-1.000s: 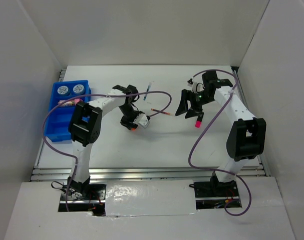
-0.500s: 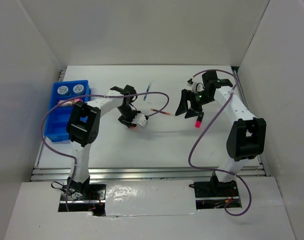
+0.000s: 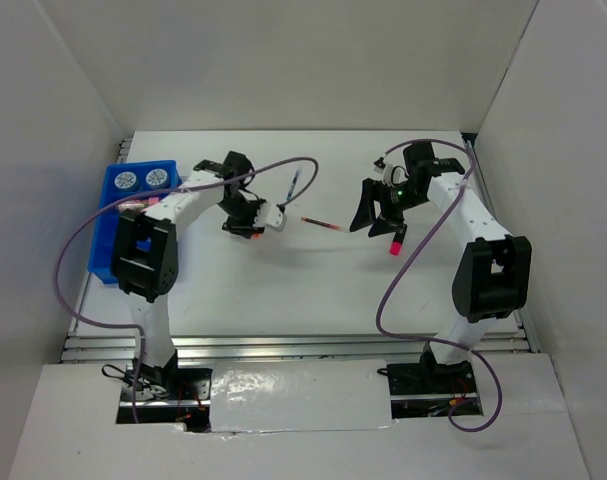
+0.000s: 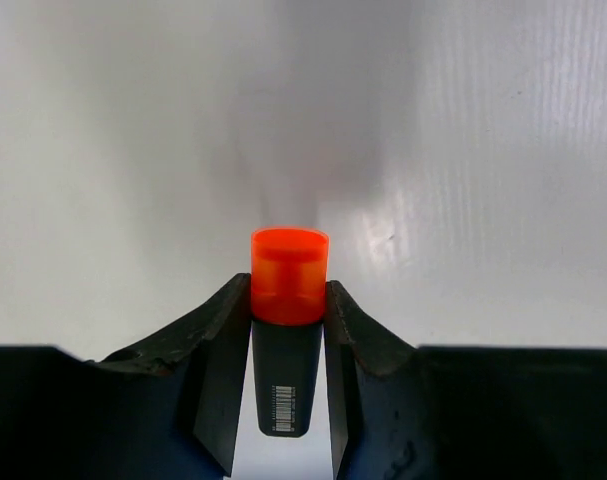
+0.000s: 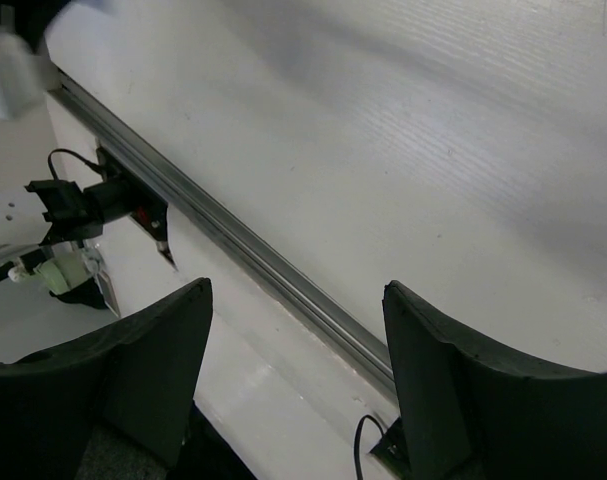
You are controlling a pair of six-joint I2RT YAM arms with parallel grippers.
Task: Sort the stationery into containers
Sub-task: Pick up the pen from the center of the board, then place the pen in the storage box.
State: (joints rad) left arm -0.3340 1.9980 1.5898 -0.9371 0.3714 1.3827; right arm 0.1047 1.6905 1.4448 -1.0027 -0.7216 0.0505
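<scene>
Snugly in the left gripper [image 4: 288,292], a cylindrical, glossy orange-capped highlighter [image 4: 289,262].

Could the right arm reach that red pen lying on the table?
Probably yes: the right hand is open and empty, and the red pen lies flat just beside it with nothing between them.

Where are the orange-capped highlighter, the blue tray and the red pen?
orange-capped highlighter [image 4: 289,275], left wrist view, orange cap.
blue tray [image 3: 103,255], top view, bare left compartment.
red pen [image 3: 319,223], top view, mid-barrel.

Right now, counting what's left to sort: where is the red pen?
Top view: the red pen lies on the table between the left gripper and right gripper.
</scene>
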